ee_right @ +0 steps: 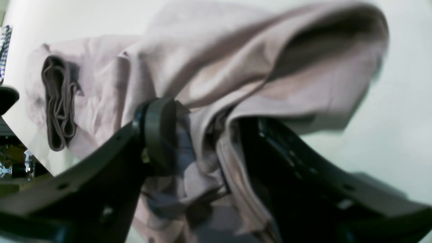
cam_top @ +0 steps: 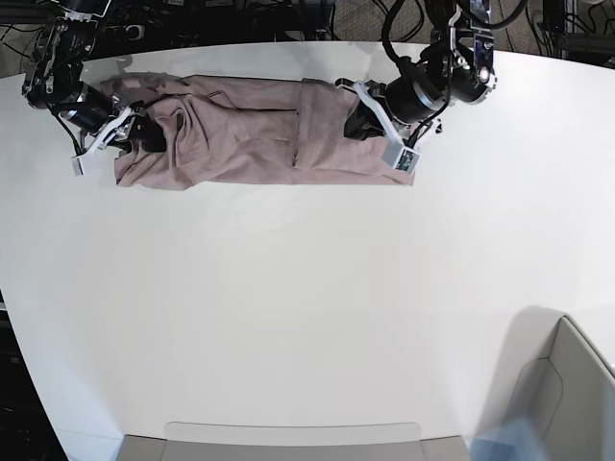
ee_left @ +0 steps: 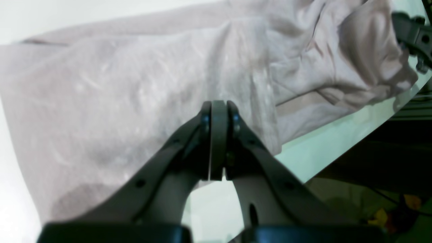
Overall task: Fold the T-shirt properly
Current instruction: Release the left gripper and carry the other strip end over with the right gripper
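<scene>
Wide white tabletop (cam_top: 307, 317) with rounded corners, taking most of the base view, bare but for a pink T-shirt across its far part, and evenly lit. Behind its far edge, a tangle of black cables (cam_top: 317, 17) on a dark floor. At the near edge, a flat grey panel (cam_top: 293, 440) under the rim, and at the lower right corner a grey box-like shape (cam_top: 567, 394) with a soft shadow beside it. In the right wrist view, a small piece of blue-and-white checked pattern (ee_right: 4, 47) at the far left edge, too blurred to identify.
</scene>
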Controlling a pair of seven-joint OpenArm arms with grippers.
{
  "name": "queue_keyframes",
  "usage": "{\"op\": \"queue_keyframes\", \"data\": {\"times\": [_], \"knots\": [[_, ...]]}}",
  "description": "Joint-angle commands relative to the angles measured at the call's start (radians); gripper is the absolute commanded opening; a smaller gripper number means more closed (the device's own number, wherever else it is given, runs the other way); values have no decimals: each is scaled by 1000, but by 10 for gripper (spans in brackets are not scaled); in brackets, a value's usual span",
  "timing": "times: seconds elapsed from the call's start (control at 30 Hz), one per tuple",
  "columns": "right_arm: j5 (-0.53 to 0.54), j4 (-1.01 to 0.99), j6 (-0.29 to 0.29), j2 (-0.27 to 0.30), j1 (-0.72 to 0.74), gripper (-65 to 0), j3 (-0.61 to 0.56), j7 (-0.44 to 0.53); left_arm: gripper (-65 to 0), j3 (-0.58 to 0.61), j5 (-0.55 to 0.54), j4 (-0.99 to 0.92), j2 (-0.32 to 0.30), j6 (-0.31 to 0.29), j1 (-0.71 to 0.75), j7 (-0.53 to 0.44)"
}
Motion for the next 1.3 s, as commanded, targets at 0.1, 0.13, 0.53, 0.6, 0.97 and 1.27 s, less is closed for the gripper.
{"op": "queue_keyframes", "data": {"times": [0.1, 0.13, 0.53, 0.6, 0.97, 1.27], "knots": [[-43, 5, 7, 15, 14, -565, 1, -35, -650, -1, -16, 22, 0, -3, -3, -19], [-45, 0, 7, 17, 22, -637, 3, -35, -650, -1, -16, 22, 0, -3, -3, -19], [-361, 0, 6, 46, 215, -650, 184, -32, -650, -1, -16, 45, 0, -4, 27, -11], [-425, 3, 4, 61, 249, -650, 201, -32, -650, -1, -16, 52, 0, -4, 42, -9], [-583, 456, -128, -87, 178, -650, 4, -35, -650, -7, -16, 52, -72, -4, 74, -13], [-729, 725, -190, -238, 22, -650, -286, -32, -650, -207, -16, 48, -106, -6, 111, -9]]}}
